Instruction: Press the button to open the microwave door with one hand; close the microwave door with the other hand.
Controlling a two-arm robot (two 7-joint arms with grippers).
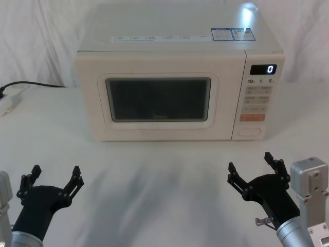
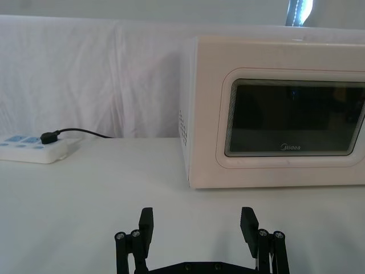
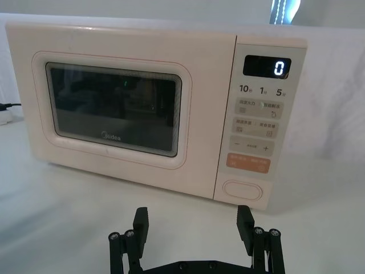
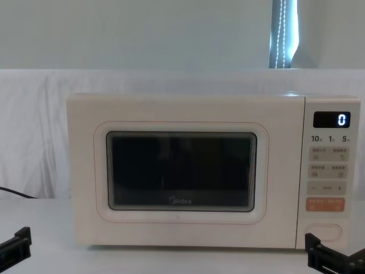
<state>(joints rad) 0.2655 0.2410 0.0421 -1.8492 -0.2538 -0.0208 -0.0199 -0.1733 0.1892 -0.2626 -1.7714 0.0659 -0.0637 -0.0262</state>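
the button (image 1: 249, 130) sits low on the control panel at the right end, door (image 1: 159, 100) shut; right gripper (image 1: 252, 165), fingers spread and empty, lies just short of and below it, nearer than the equally open left gripper (image 1: 55, 176).

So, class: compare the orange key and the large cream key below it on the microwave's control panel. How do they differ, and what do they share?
Colour: the orange key stands out against the panel, while the cream key matches it, marked off by a thin outline.
Shape: the orange key is rectangular; the cream key is pill-shaped with rounded ends.
Marking: the orange key carries small print; the cream key is blank.
Both sit low on the control panel, and neither is touched by a gripper.
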